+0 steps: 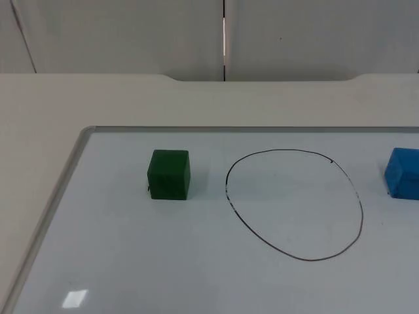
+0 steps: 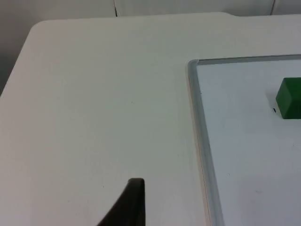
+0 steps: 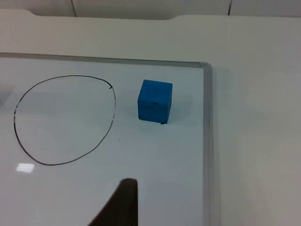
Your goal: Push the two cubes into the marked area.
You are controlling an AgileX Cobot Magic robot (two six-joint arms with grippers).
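Two cubes outside the drawn oval [image 1: 294,204]: green cube [image 1: 169,174] left, blue cube [image 1: 402,173] right. Best pushed inward squarely. Cannot tell either hand's finger state.

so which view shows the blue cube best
The right wrist view: the blue cube sits whole there, on the whiteboard between the drawn circle and the board's frame, outside the circle. In the top view it is cut off by the picture's edge. The left wrist view has the green cube instead.
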